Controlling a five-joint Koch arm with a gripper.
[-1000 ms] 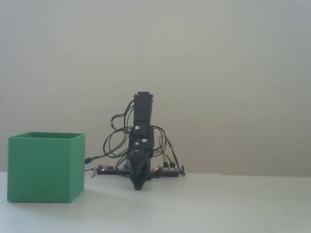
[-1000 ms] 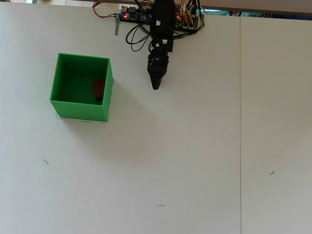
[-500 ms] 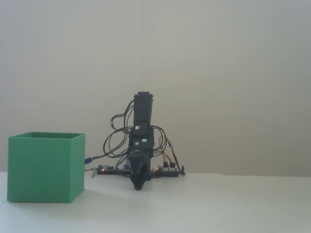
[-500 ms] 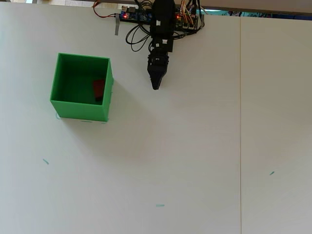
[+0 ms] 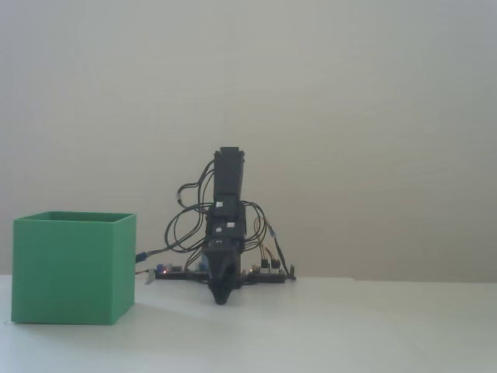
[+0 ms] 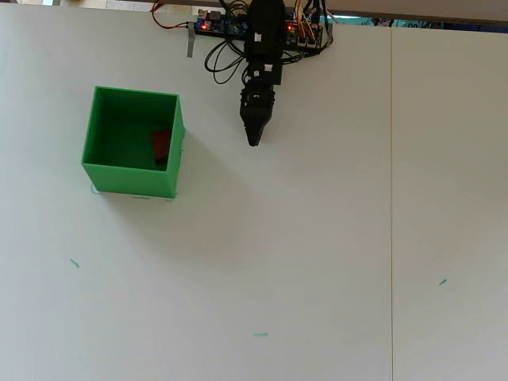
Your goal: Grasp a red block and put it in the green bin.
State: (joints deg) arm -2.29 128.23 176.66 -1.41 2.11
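The red block [image 6: 161, 146] lies inside the green bin [image 6: 101, 178], against its right wall in the overhead view. From the fixed view only the bin's outer walls [image 5: 70, 268] show and the block is hidden. My gripper [image 6: 253, 140] points down toward the table to the right of the bin, well apart from it, folded close to the arm's base. Its jaws come together in one dark tip with nothing between them. In the fixed view the gripper [image 5: 221, 298] hangs low, just above the table.
The arm's base with its circuit boards and wires [image 6: 238, 28] sits at the table's far edge. A seam [image 6: 390, 198] runs down the white table on the right. Small green marks [image 6: 260, 334] dot the surface.
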